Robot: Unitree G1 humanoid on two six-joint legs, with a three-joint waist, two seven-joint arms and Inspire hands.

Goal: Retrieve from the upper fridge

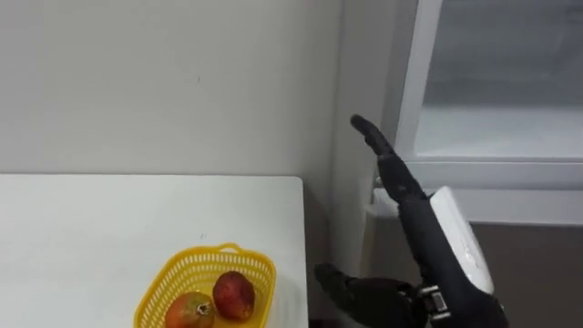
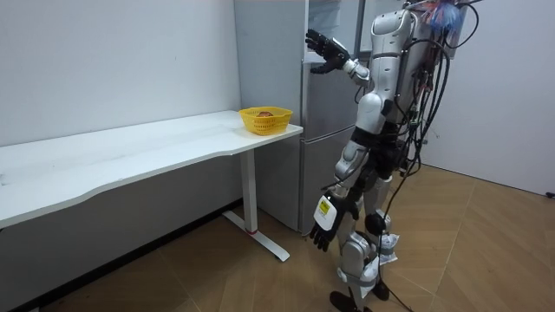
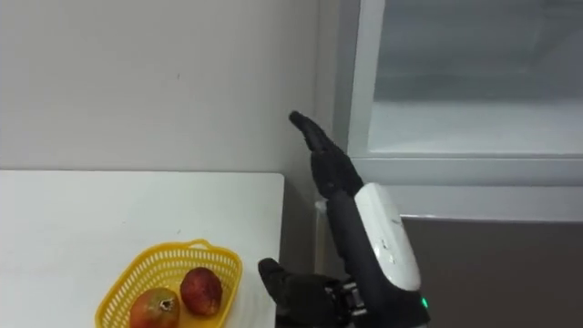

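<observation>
Fridge door up top looks open, the item to fetch not yet in view. Right hand, fingers straight and spread, is raised in front of the open compartment: reach inside. Left hand hangs relaxed.

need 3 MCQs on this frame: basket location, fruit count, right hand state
1. Where is the yellow basket?
A. on the floor
B. on the white table, at its end near the fridge
C. in the robot's left hand

2. How many fruits lie in the basket?
A. none
B. five
C. two

3. The right hand is:
A. raised by the fridge's upper part, fingers straight, holding nothing
B. curled round a fruit
C. flat on the table

Answers:
1 B: the basket sits on the tabletop close to the edge beside the fridge.
2 C: two reddish fruits show side by side in it.
3 A: its fingers point up along the fridge's edge, with nothing in them.
</observation>
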